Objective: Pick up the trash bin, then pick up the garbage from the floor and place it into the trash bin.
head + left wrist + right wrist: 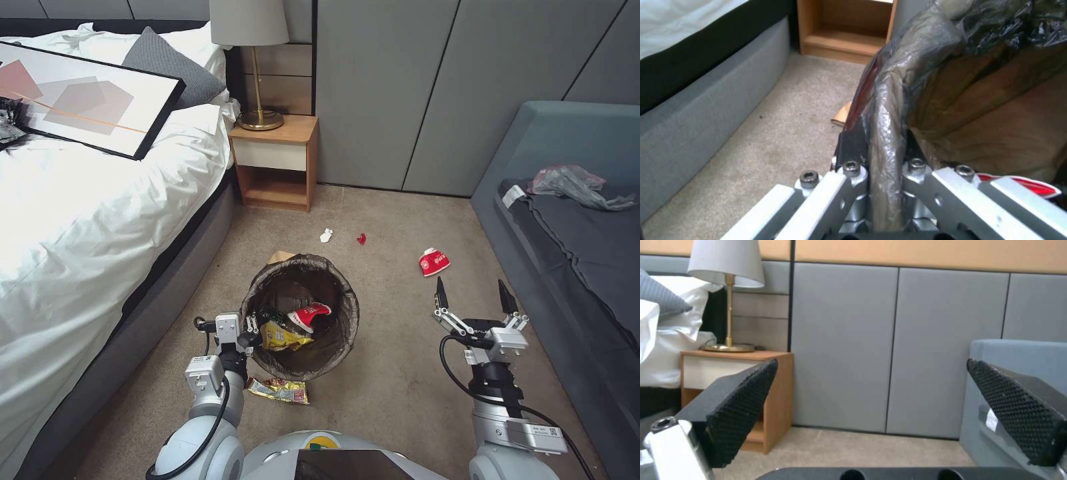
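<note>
Here, the left gripper (248, 328) pinches the left rim of the trash bin (300, 317), so it should keep that clamp level while the right gripper (473, 300), fingers spread and empty, lowers onto the crushed red cup (434, 261) just ahead of it.

Left gripper (248, 328) clamped, right gripper (475, 293) agape.

Framed picture (87, 100) flat on bed (80, 220); brass lamp (257, 67) on nightstand (275, 163) top; crumpled bag (573, 185) on sofa (573, 233).
</note>
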Controlling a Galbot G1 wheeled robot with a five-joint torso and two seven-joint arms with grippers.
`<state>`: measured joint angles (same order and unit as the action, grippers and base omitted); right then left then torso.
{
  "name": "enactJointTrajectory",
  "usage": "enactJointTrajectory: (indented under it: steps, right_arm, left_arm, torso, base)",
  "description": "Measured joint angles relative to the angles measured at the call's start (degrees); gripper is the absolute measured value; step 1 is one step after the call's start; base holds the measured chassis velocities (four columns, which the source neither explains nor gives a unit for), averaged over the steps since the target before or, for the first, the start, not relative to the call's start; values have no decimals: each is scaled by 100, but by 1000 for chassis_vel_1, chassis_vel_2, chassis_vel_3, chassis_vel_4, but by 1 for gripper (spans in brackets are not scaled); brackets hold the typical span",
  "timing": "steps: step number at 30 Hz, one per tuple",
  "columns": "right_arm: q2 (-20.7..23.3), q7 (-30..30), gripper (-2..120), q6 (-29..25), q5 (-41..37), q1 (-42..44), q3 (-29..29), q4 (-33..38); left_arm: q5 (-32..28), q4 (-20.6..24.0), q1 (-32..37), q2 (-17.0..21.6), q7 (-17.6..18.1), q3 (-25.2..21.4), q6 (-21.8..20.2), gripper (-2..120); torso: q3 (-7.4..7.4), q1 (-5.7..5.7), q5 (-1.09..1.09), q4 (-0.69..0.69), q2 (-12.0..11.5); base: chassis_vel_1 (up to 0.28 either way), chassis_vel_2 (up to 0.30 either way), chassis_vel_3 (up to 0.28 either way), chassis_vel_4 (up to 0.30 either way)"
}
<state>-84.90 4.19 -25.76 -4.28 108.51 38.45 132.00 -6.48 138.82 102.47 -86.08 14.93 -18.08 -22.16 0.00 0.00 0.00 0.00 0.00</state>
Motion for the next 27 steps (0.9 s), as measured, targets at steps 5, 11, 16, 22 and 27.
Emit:
enactJointTrajectory:
  steps: [5, 11, 16, 22, 27]
  right_arm:
    - [14, -77, 100, 1, -57, -61, 58, -19]
    - [22, -98, 100, 9, -93, -79, 83, -20]
    - [27, -109, 100, 12, -113, -91, 99, -24]
    - [36, -103, 100, 38, -137, -104, 103, -27]
    - [48, -97, 100, 66, -154, -138, 106, -34]
  left_arm:
    - [11, 1, 11, -2, 0, 10, -3, 2]
    - [15, 1, 15, -2, -1, 13, -3, 2]
    - [18, 1, 15, -5, -1, 18, -4, 2]
    - [25, 1, 11, -12, -2, 29, -5, 2]
    - [35, -3, 16, -16, -1, 44, -5, 2]
  torso:
    - [0, 0, 0, 0, 0]
    - [-1, 0, 0, 0, 0]
    - [0, 0, 0, 0, 0]
    - [1, 0, 0, -1, 0]
    - [0, 0, -2, 0, 0]
  base:
    - [0, 0, 0, 0]
    - [-92, 70, 58, -72]
    - [-173, 169, 165, -165]
    - [-223, 211, 214, -211]
    - [-264, 239, 232, -242]
